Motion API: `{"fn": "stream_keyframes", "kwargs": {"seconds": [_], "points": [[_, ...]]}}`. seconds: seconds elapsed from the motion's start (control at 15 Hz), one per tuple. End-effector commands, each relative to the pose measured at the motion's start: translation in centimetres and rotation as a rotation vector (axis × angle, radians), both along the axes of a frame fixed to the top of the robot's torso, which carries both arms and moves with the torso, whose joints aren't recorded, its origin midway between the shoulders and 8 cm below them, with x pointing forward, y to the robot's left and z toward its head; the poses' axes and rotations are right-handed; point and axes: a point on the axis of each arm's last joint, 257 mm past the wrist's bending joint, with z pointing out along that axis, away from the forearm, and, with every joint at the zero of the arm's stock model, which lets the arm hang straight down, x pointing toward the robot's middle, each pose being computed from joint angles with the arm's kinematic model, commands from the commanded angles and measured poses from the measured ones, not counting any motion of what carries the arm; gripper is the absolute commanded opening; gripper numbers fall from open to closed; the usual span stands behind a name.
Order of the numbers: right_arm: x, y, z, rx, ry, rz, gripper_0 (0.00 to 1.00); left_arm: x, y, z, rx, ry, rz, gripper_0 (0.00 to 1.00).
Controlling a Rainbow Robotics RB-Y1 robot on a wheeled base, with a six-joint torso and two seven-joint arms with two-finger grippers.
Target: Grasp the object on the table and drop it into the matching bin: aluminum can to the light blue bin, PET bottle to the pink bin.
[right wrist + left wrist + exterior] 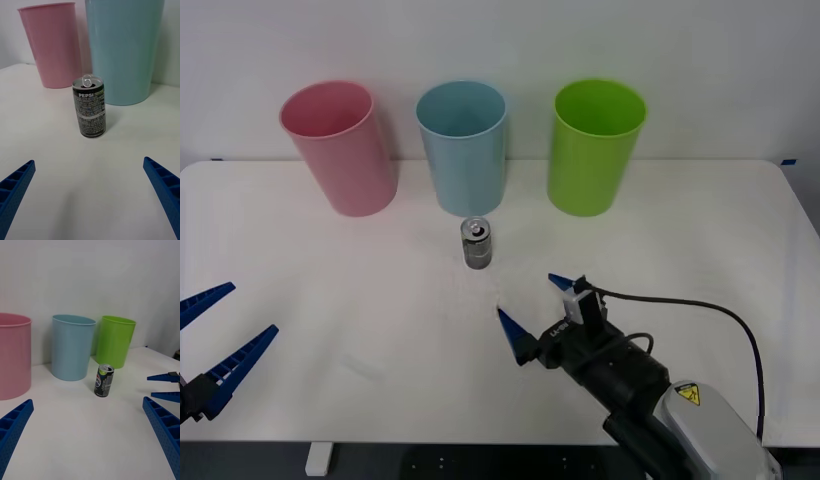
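My left gripper point(212, 340) hovers high over the near-left table point(330, 300) edge, fingers spread. I see the pink bin point(340, 148), then the light blue bin point(463, 145). The Pepsi can point(476, 243) stands upright just before the blue one. My right gripper point(534, 312) sits near it, fingers spread, nothing between them. Lime green bin point(595, 145) farthest right.

Shiny metal can point(90, 107), glossy plastic light blue bin point(123, 48), matt white table point(330, 300).

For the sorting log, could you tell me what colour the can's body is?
The can is dark grey-black with white lettering, clearest in the right wrist view.
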Motion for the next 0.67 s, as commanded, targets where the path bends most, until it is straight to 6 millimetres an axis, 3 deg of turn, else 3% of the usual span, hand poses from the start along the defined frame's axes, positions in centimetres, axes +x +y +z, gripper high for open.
{"fn": "stream_keyframes", "kwargs": {"seconds": [0.07, 0.67], "points": [[1.5, 0.4, -0.2, 0.003, 0.007, -0.011, 1.0, 0.0, 0.0, 0.0, 0.0, 0.0, 0.0, 1.0], [6.5, 1.4, -0.1, -0.002, 0.018, -0.034, 1.0, 0.0, 0.0, 0.0, 0.0, 0.0, 0.0, 1.0]]}}
